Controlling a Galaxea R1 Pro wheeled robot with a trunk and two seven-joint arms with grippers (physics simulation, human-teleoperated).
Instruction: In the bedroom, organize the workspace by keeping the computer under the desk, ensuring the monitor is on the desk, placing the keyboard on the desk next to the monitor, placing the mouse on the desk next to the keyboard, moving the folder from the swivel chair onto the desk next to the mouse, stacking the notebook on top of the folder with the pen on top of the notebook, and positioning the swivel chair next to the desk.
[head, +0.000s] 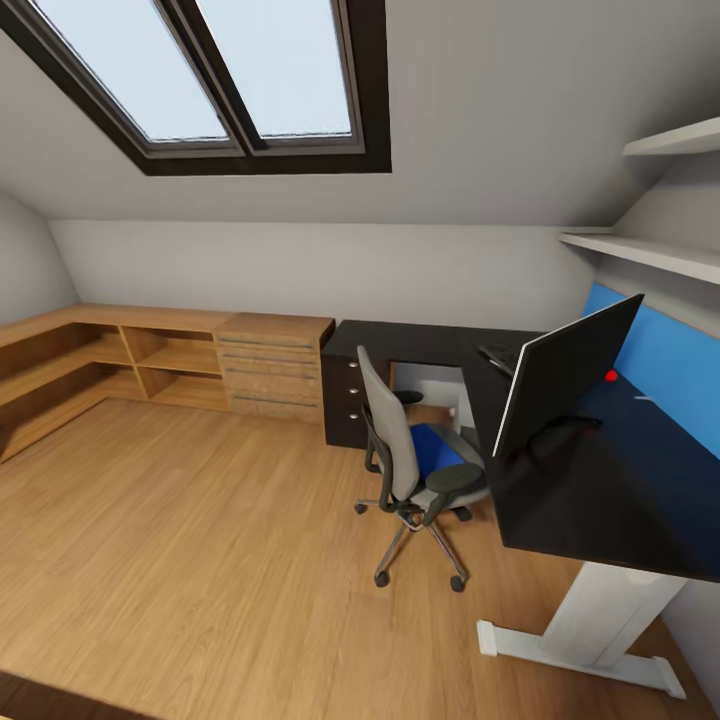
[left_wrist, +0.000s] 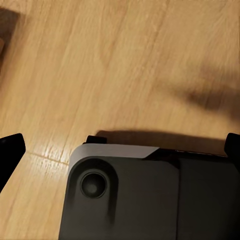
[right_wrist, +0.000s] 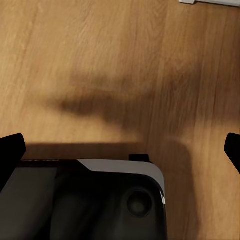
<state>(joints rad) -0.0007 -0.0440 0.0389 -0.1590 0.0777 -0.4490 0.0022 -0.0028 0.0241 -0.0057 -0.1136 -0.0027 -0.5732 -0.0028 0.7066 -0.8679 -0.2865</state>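
Grey swivel chair (head: 415, 470) holding blue folder (head: 437, 447) stands at nine o'clock of black desk (head: 600, 480); both claws spread, empty.

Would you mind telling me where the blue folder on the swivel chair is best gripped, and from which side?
Probably by the folder's front edge, the edge away from the backrest, coming from the open front of the swivel chair. It lies flat on the seat, the backrest blocks one side, and the armrests flank two others. How far the edge overhangs the cushion cannot be told from here.
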